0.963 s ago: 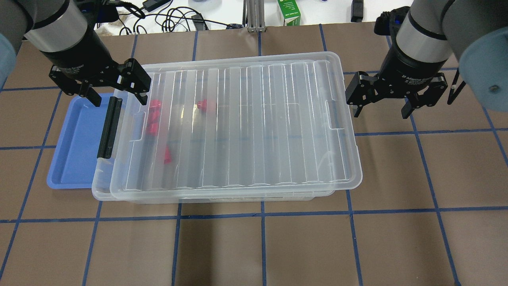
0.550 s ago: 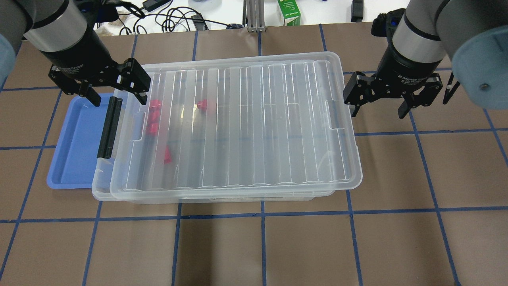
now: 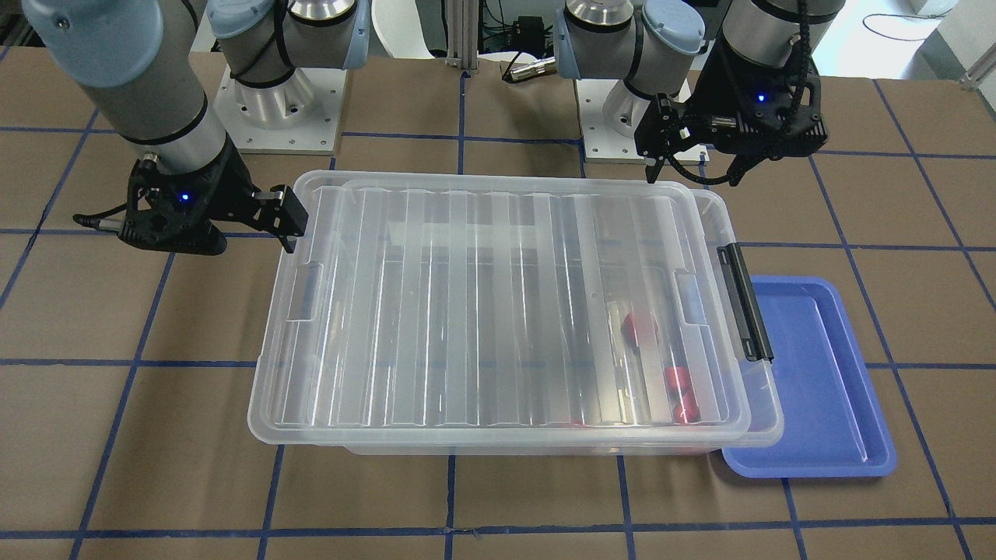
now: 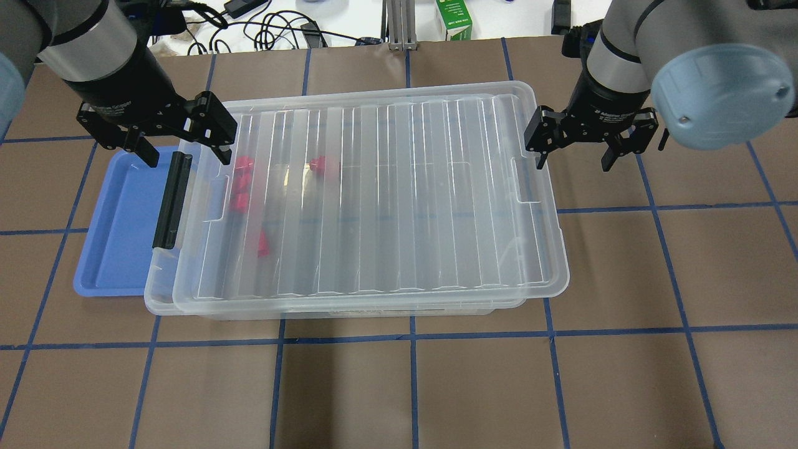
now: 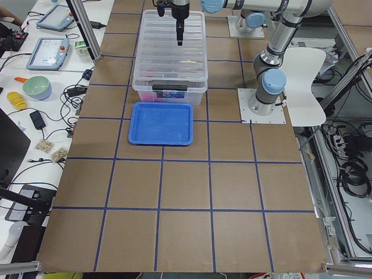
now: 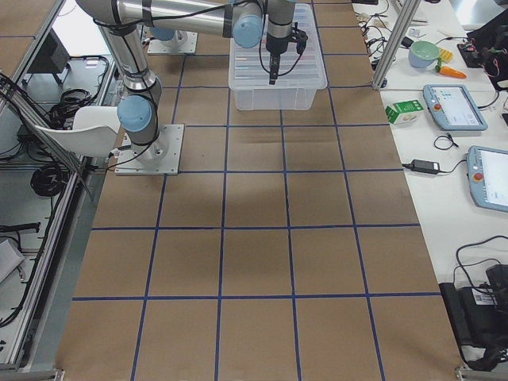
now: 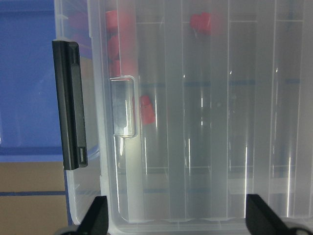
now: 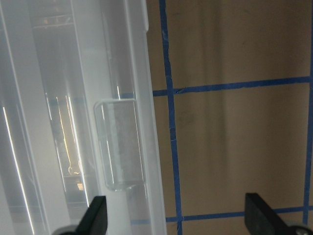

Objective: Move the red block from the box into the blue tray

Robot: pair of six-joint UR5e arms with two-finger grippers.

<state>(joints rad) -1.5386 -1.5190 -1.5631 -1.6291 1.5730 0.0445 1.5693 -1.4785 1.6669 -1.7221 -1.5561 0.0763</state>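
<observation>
The box (image 4: 374, 206) is a clear bin with its ribbed lid on and a black latch bar (image 4: 169, 199) at its left end. Several red blocks (image 4: 240, 185) lie inside near that end, with one (image 4: 324, 164) farther in; they also show in the left wrist view (image 7: 146, 108). The blue tray (image 4: 115, 231) lies left of the box, partly under its end. My left gripper (image 4: 187, 159) is open and empty above the latch end. My right gripper (image 4: 574, 163) is open and empty just beyond the box's right rim (image 8: 142, 98).
A green carton (image 4: 454, 19) and a tangle of cables (image 4: 268, 28) lie beyond the table's far edge. Blue tape lines grid the brown table (image 4: 623, 374). A side bench holds tablets (image 6: 454, 103) and a bowl (image 6: 424, 52).
My right gripper has moved left and a little farther back, closing on the box's right end. My left gripper, the box and the blocks have not moved.
</observation>
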